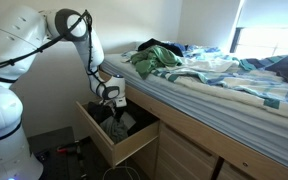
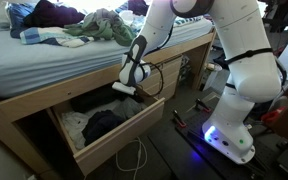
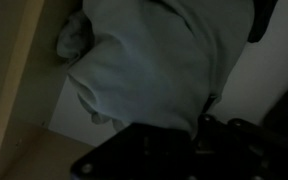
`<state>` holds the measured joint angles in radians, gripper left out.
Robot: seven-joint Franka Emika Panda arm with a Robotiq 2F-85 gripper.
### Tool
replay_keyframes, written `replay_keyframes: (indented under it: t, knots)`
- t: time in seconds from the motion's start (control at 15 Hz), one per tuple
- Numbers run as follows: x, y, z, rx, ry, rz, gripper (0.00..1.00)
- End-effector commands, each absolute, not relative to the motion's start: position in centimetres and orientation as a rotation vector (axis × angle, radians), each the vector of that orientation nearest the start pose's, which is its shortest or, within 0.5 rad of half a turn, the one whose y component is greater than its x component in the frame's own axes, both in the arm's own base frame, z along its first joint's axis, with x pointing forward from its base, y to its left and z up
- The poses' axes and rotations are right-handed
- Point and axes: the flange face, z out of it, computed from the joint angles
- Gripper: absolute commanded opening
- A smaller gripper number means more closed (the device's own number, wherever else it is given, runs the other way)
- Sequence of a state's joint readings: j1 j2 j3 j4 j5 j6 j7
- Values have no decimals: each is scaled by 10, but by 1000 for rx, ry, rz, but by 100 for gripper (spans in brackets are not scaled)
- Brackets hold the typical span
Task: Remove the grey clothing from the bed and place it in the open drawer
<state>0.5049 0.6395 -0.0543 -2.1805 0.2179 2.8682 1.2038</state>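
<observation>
**Gripper low over the open drawer, jaws nearly closed**

Gripper (image 1: 112,97) hangs at the mouth of the drawer (image 1: 124,150), just under the bed's wooden rail (image 2: 79,75) and close to it. Its jaws are nearly closed, dark shapes at the bottom of the wrist view, but whether they are moving cannot be told; both exterior views are too small to show them.

The drawer is pulled well out from under the bed (image 1: 224,85), with open floor in front of it. In the wrist view the grey cloth (image 3: 154,60) fills most of the frame, bunched over the drawer's pale floor, with a wooden wall (image 3: 14,80) at the left. I cannot tell whether the cloth touches the gripper.

In an exterior view the drawer also holds a dark cloth (image 2: 106,125) near its middle. A pile (image 2: 94,28) of mixed clothes lies on the bed, above the drawer.
</observation>
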Motion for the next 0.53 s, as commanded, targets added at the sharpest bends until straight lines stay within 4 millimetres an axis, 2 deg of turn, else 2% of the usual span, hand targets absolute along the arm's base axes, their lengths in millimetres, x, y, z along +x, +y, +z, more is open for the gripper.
replay_keyframes:
  t: [0.0,0.27,0.47]
  knots:
    - [508,222,109,-2692,1478,-46,44]
    - [513,217,139,-2713,1447,-104,73]
    - [514,216,174,-2757,1398,-157,97]
